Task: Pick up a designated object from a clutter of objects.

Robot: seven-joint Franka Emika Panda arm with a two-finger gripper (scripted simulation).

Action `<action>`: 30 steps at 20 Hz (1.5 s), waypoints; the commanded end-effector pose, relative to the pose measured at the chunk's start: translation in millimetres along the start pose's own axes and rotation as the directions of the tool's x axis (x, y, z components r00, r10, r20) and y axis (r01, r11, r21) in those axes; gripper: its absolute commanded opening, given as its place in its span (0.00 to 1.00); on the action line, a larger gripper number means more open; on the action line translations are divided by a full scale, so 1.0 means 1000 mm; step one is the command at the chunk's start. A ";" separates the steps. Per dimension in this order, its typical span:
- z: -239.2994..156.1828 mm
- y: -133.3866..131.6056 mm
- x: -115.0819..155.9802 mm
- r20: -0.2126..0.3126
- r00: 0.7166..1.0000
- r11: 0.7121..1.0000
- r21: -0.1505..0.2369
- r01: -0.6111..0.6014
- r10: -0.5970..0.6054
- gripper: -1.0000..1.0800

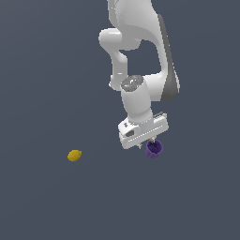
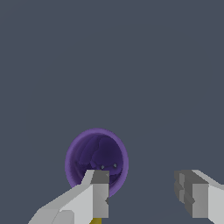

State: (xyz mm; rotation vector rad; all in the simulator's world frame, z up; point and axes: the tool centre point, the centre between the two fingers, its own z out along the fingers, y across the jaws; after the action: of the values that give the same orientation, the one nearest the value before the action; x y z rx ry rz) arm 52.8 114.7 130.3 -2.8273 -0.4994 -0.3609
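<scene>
The purple cup [image 1: 153, 149] stands upright on the dark floor, just under the white hand of the arm. In the wrist view I look down into the purple cup [image 2: 96, 158], its round mouth open toward the camera. My gripper [image 2: 146, 194] is open, its jaws wide apart with bare floor between them. One fingertip [image 2: 99, 189] overlaps the cup's rim; the other fingertip [image 2: 192, 192] is well off to the side of the cup. In the exterior view the gripper [image 1: 148, 144] is mostly hidden behind the hand.
A yellow lemon [image 1: 74, 155] lies alone on the floor toward the exterior view's left. A sliver of something yellow [image 2: 95, 221] shows beneath the finger by the cup.
</scene>
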 end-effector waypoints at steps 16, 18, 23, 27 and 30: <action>0.035 -0.005 -0.009 -0.036 0.999 1.000 0.002 0.024 -0.024 0.62; 0.040 -0.005 -0.009 -0.036 0.999 1.000 0.001 0.024 -0.024 0.62; 0.056 -0.005 -0.009 -0.037 0.999 1.000 0.001 0.024 -0.024 0.62; 0.060 -0.005 -0.009 -0.037 0.999 1.000 0.001 0.024 -0.024 0.62; 0.060 -0.005 -0.009 -0.037 0.999 1.000 0.001 0.024 -0.024 0.00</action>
State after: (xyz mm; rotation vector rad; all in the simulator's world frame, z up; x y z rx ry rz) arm 54.2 133.9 72.5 -2.8099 -0.5267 -0.4174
